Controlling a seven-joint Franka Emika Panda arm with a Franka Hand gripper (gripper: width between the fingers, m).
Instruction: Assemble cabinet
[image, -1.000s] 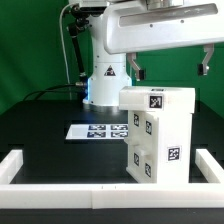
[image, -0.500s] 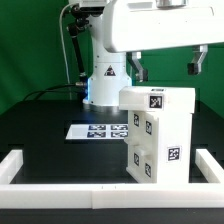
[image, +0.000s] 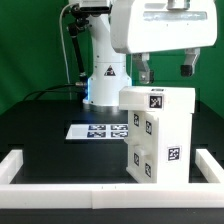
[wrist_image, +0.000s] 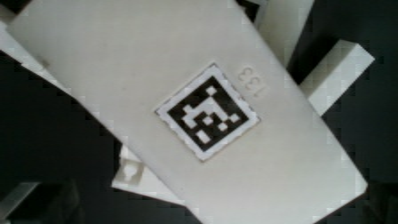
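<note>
The cabinet (image: 160, 135) is a tall white box with black-and-white square tags on its top and side faces, standing on the black table at the exterior view's right. My gripper (image: 165, 70) hangs open just above its top, apart from it, with nothing between the fingers (image: 144, 70). In the wrist view the cabinet's top face (wrist_image: 267, 170) with one tag (wrist_image: 212, 111) fills most of the picture, skewed; my fingers show at the bottom corners.
The marker board (image: 98, 130) lies flat on the table to the exterior view's left of the cabinet. A low white border rail (image: 60, 193) runs along the front and both sides. The arm's base (image: 106, 80) and cables stand behind.
The hand has turned above the cabinet: the two fingers look closer together in the exterior view than a second ago. The cabinet has not moved.
</note>
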